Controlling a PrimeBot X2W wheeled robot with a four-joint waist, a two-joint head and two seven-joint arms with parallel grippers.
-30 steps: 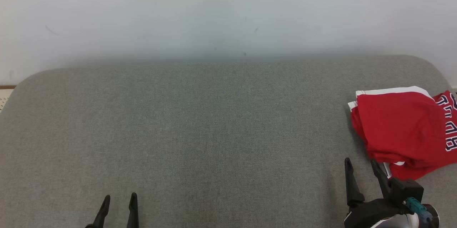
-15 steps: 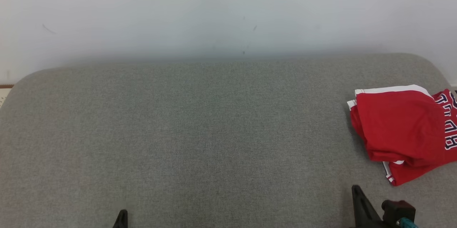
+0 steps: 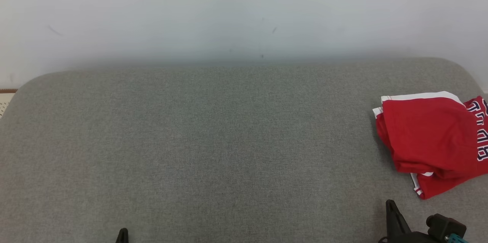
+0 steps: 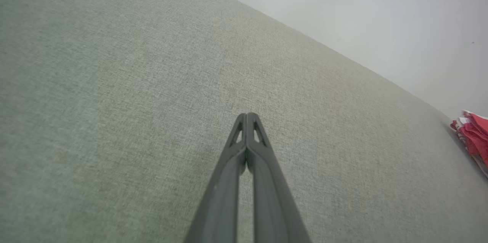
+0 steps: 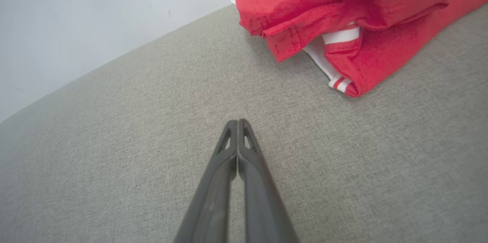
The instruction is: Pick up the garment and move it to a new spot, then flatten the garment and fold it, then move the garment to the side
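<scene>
Garment [image 3: 431,140] lay bunched ahead-right of the right gripper [image 5: 238,121], apart. That and the left gripper [image 4: 248,114] were closed, empty. Garment judged soft, light, limp; grasp its nearest hem.

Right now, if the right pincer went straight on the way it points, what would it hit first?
Probably the grey cushion just past the shut right pincer; the red garment lies further on, slightly to the right. Depth is unclear.

A grey woven-fabric cushion [image 3: 213,140] with rounded far corners runs along a white wall [image 3: 228,14]. On it lies a folded red jersey [image 3: 427,136], white-trimmed and dark-lettered, at its right end, just short of the wall.
</scene>
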